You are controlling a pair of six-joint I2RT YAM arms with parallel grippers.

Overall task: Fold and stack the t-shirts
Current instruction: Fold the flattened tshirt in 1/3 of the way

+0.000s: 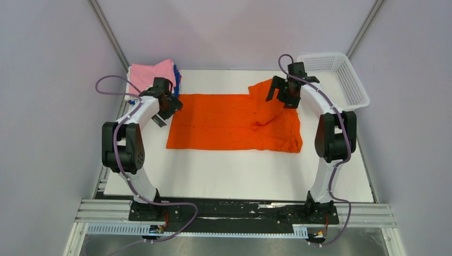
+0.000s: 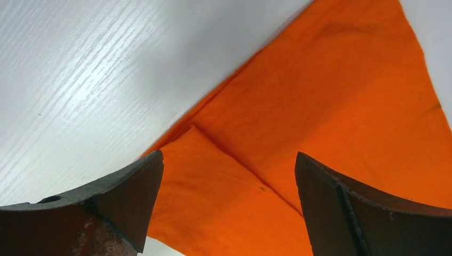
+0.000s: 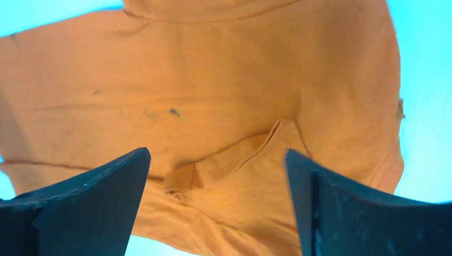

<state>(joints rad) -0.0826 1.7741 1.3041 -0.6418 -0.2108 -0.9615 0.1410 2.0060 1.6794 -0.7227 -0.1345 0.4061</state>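
Observation:
The bright orange t-shirt [image 1: 229, 122] lies spread on the white table, its right end bunched and partly folded over. My left gripper [image 1: 166, 109] hovers open over the shirt's left edge; in the left wrist view the orange cloth [image 2: 298, 106] with a folded seam lies between my spread fingers [image 2: 128, 202]. My right gripper [image 1: 282, 95] is open above the shirt's upper right part; the right wrist view shows the shirt [image 3: 213, 90] with its collar and tag below. A folded stack with the pink shirt [image 1: 152, 74] on top sits at the back left, blue cloth showing at its edge.
A white plastic mesh basket [image 1: 341, 80] stands at the back right corner. Grey enclosure walls close in both sides and the back. The white table [image 1: 234, 176] is bare in front of the shirt.

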